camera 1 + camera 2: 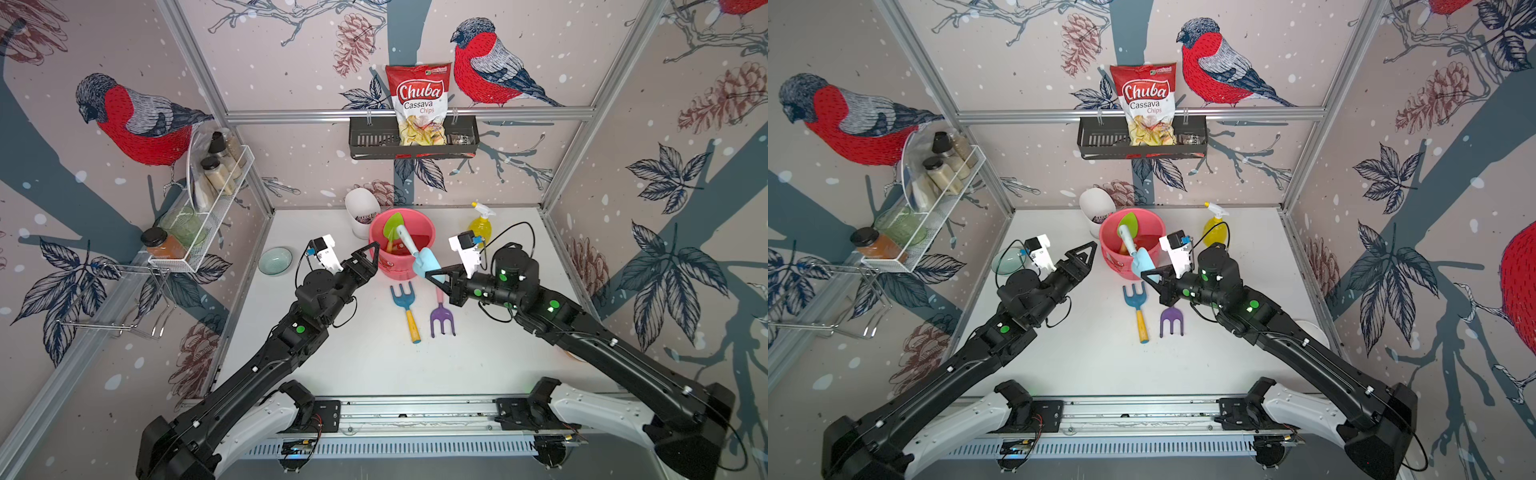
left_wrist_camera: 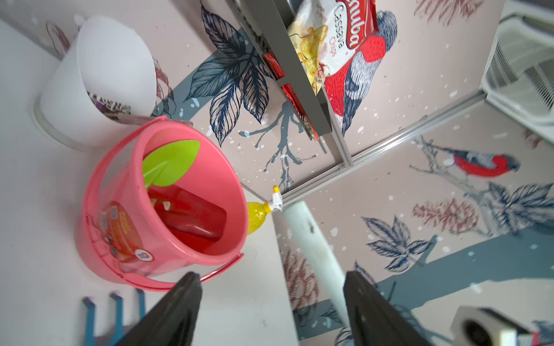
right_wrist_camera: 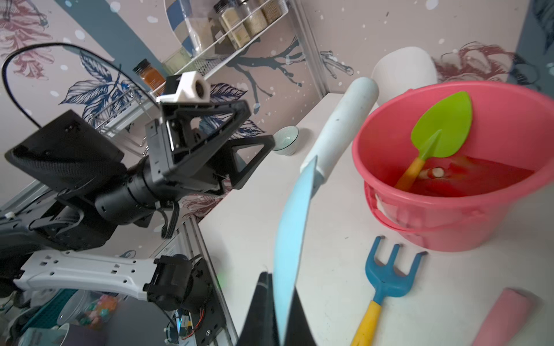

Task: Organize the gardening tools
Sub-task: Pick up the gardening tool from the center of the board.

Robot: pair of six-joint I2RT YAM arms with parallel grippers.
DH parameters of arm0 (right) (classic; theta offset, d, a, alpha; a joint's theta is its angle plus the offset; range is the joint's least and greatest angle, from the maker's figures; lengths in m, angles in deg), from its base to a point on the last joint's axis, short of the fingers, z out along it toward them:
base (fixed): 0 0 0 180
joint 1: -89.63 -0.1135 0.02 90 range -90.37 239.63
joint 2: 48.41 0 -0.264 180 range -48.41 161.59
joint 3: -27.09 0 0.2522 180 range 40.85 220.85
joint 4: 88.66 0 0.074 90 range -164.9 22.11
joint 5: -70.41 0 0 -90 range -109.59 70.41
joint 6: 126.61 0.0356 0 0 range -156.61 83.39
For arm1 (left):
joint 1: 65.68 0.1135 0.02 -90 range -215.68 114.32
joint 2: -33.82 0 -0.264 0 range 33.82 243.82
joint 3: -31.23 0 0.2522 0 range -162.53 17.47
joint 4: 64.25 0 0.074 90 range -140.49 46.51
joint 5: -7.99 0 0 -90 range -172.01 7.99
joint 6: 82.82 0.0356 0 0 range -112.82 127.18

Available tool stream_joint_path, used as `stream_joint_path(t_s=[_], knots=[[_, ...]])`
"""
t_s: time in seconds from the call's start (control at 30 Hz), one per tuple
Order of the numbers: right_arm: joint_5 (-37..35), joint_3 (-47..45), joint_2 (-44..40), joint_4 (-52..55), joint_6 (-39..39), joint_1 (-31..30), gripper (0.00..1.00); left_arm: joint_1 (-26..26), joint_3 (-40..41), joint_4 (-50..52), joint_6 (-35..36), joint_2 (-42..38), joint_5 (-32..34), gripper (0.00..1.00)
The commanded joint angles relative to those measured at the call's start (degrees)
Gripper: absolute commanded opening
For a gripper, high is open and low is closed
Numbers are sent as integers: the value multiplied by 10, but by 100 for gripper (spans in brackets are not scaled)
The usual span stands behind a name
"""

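Right fingers [image 3: 259,314] pinch the light-blue trowel [image 3: 292,233] by its blade, left fingers [image 2: 177,311] gape empty; next it likely needs handing over to the left gripper.

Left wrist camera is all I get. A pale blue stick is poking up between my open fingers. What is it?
Observer: It's the handle of a trowel. The right gripper is shut on its blade.
Operator: Which toys lie on the table?
Observer: Besides the fork whose prongs you see, a purple rake lies right next to it.
Operator: Anything beside my arm?
Observer: A small bowl sits on the table, on the outer side of the left arm.
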Motion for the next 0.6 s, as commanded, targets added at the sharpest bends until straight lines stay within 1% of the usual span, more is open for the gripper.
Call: stream_joint_path(t_s=[0.0,0.07,0.13,0.23,0.3,0.43,0.57], knots=[[58,32,-3,97,34,18,0,-3,-3,26,255,-10,-5,90],[84,59,7,136,46,23,0,-8,-9,36,334,-13,-10,93],[122,87,20,168,56,24,0,-18,-14,42,415,-16,-22,93],[151,115,32,207,71,24,0,-47,-17,55,534,-21,-28,92],[160,132,33,229,77,24,0,-61,-19,73,602,-21,-30,92],[188,147,25,254,95,24,0,-85,-1,95,720,-37,-16,92],[220,145,15,265,114,24,0,-89,31,83,795,-68,-10,92]])
